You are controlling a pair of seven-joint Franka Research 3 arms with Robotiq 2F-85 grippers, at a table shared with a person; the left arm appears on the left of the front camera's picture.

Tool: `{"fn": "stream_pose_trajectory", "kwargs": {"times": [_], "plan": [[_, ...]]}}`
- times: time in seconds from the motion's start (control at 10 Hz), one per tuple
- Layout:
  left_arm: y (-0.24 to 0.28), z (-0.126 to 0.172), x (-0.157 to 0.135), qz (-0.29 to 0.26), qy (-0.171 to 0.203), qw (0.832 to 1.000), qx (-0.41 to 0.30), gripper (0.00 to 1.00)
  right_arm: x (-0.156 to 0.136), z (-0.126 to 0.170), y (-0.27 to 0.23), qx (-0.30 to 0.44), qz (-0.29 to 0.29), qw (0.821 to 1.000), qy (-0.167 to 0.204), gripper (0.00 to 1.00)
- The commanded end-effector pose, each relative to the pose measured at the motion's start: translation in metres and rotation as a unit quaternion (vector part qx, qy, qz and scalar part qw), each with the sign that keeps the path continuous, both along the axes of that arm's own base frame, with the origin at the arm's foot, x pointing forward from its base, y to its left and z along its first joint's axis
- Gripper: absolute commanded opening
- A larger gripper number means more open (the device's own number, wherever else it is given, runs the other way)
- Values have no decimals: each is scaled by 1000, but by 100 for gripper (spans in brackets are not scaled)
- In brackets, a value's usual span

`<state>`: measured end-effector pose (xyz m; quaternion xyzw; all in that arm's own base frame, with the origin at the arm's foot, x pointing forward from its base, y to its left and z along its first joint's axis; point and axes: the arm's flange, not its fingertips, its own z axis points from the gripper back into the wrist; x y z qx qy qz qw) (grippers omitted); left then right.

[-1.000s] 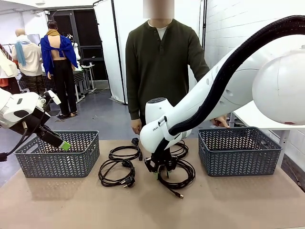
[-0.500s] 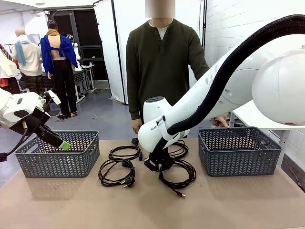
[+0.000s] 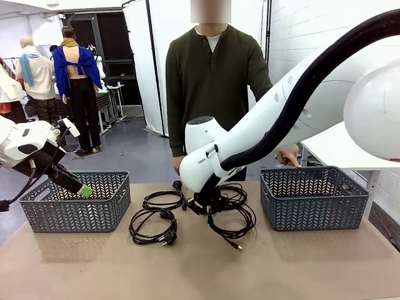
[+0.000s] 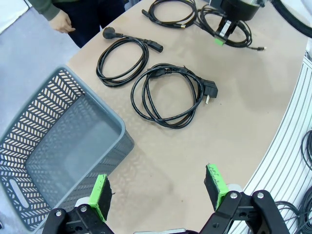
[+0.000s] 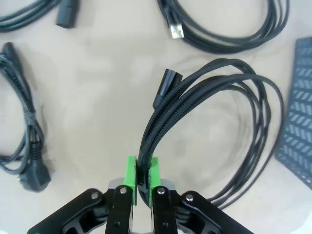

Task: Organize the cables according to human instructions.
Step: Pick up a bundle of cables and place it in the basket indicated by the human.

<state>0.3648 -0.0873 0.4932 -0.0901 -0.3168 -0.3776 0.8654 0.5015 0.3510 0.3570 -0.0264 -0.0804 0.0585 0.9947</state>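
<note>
Front view: a person (image 3: 212,87) in a dark olive henley stands at the far side of a tan desk (image 3: 187,269). The right arm reaches to the middle of the desk. The right pincer (image 3: 208,209) is clamped on a braided cable (image 3: 236,220), a black coil whose loops droop to the desk between 2 grey baskets. The left basket (image 3: 75,209) sits at the left and the right basket (image 3: 312,199) at the right. 2 more black coils lie left of that pincer: a power cable (image 3: 152,228) nearer the camera and a second coil (image 3: 164,200) behind it. The left pincer (image 3: 81,189) hovers over the left basket.

Left wrist view: the left pincer's green-padded fingers stand wide apart, holding nothing, above the basket's corner and bare desk. The power cable, with its angled plug, lies just beyond.

Right wrist view: the right pincer's pads squeeze several strands of the braided cable. A USB cable (image 5: 224,34) lies past it, apart.
</note>
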Motion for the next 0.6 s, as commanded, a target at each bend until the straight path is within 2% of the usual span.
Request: {"fn": "stream_pose_trajectory", "kwargs": {"times": [0.0,0.2,0.4,0.5], "plan": [[0,0,1,6,1,1000,-1,100,-14,37,-10,-37,97,995,7,0],[0,0,1,6,1,1000,-1,100,-27,73,-17,-73,220,972,42,0],[0,0,1,6,1,1000,-1,100,-31,97,-29,-98,362,925,66,0],[0,0,1,6,1,1000,-1,100,-28,107,-35,-103,409,904,71,0]]}}
